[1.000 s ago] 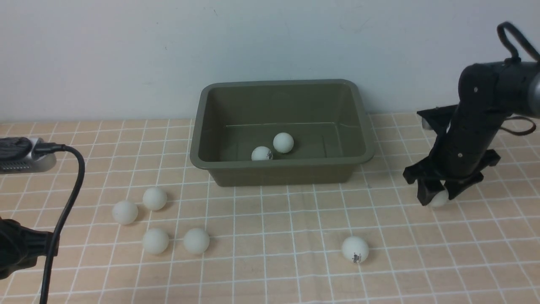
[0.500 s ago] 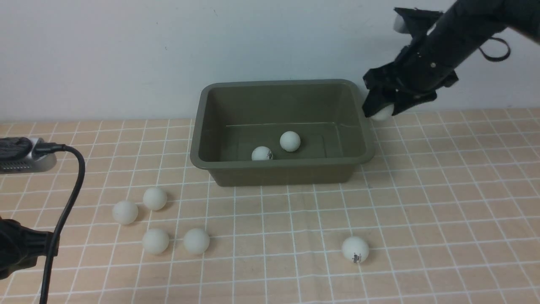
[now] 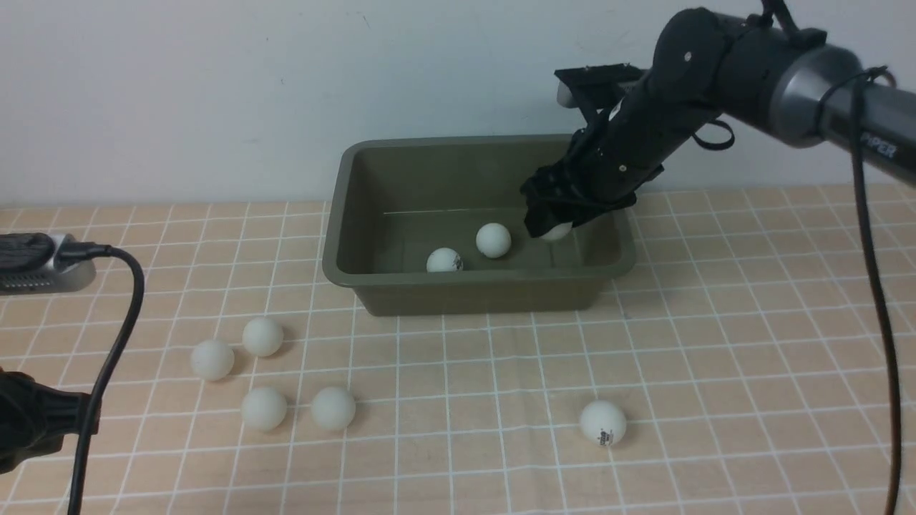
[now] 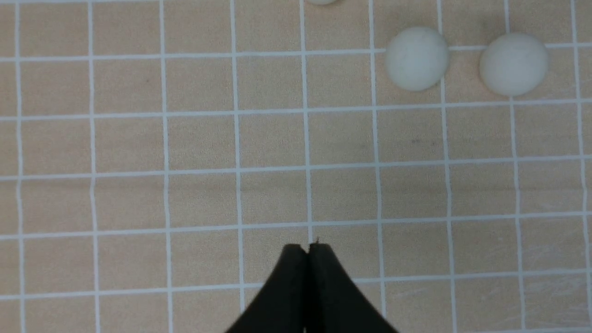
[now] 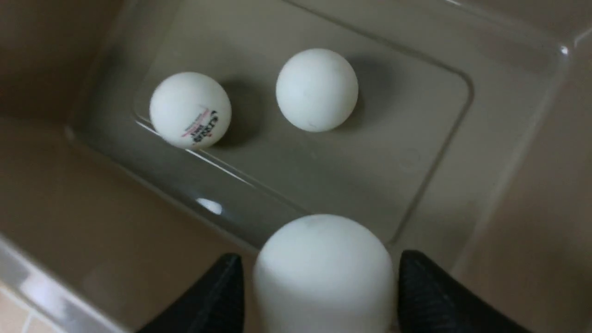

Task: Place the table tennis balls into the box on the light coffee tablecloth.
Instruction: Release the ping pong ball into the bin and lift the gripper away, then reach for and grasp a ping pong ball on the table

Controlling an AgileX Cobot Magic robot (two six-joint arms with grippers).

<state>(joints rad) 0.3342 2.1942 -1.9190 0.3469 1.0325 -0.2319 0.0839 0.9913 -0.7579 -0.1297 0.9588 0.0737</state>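
The olive-green box (image 3: 472, 275) stands at the back of the light coffee tablecloth (image 3: 715, 372). Two table tennis balls (image 3: 493, 239) (image 3: 444, 260) lie on its floor, also seen in the right wrist view (image 5: 317, 90) (image 5: 190, 110). My right gripper (image 3: 554, 227) reaches down inside the box's right half. Its fingers are open, with a white ball (image 5: 323, 273) blurred between them and a narrow gap on each side. Several more balls lie on the cloth at front left (image 3: 262, 336) and one at front right (image 3: 602, 422). My left gripper (image 4: 307, 247) is shut and empty above bare cloth, two balls (image 4: 416, 58) (image 4: 513, 64) ahead of it.
A black cable (image 3: 114, 336) loops down the left edge from a silver wrist part (image 3: 36, 261). The right arm's cable (image 3: 876, 272) hangs down the right side. A pale wall stands directly behind the box.
My right arm lifted a ball off the cloth at the right, carried it up and left over the box's rim, and lowered it inside. Its fingers have since parted. The left arm has not moved.
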